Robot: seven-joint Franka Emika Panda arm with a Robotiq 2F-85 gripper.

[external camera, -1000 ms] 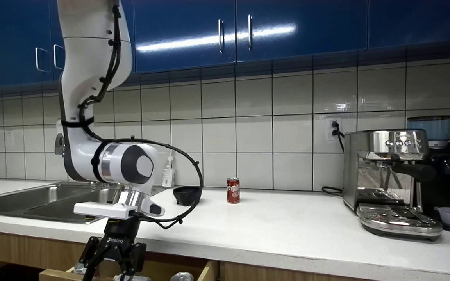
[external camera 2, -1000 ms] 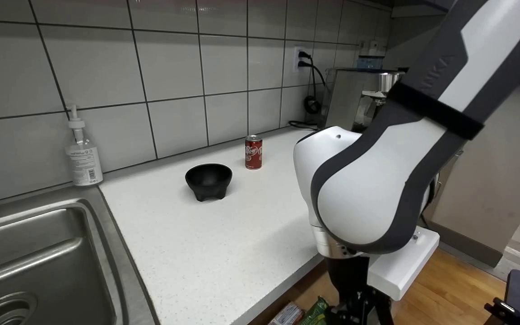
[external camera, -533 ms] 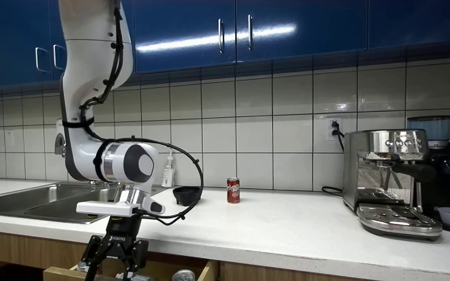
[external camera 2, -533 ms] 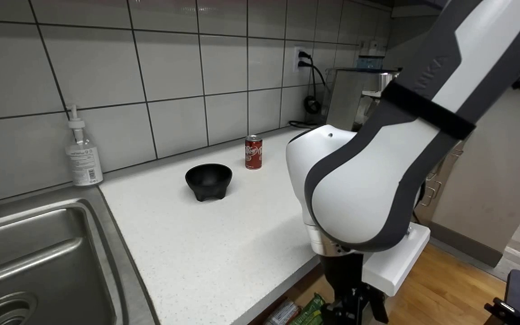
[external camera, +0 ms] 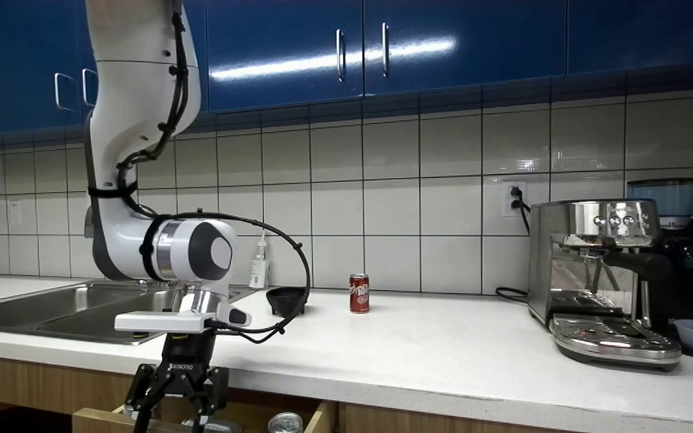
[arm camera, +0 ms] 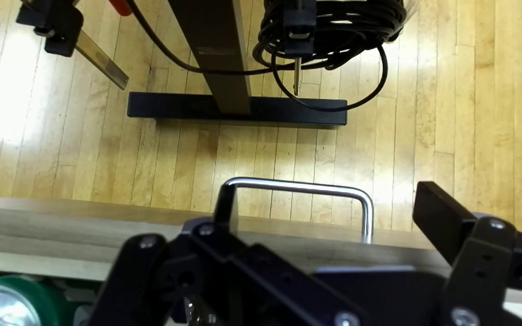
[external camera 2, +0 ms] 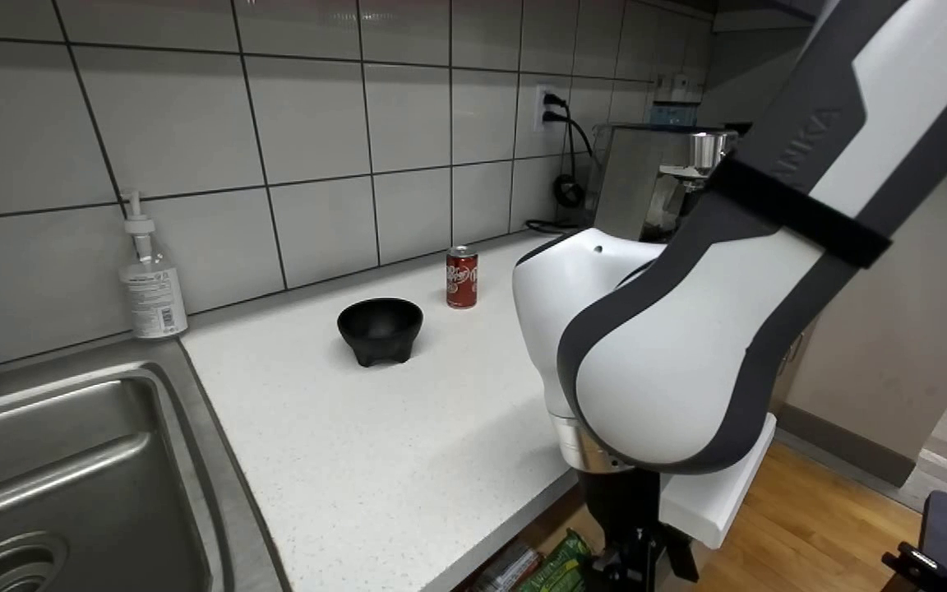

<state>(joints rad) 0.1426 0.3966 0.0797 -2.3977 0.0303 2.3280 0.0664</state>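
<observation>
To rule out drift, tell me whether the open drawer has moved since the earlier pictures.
Yes. In an exterior view, the drawer has slid slightly inward, its front closer to the fixed countertop.

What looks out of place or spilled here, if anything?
No spill shows: the soda can and black bowl stand upright on the counter. Only the drawer catches the eye, because it stands open beneath, with cans and packets inside and the robot's open gripper near its handle.
</observation>
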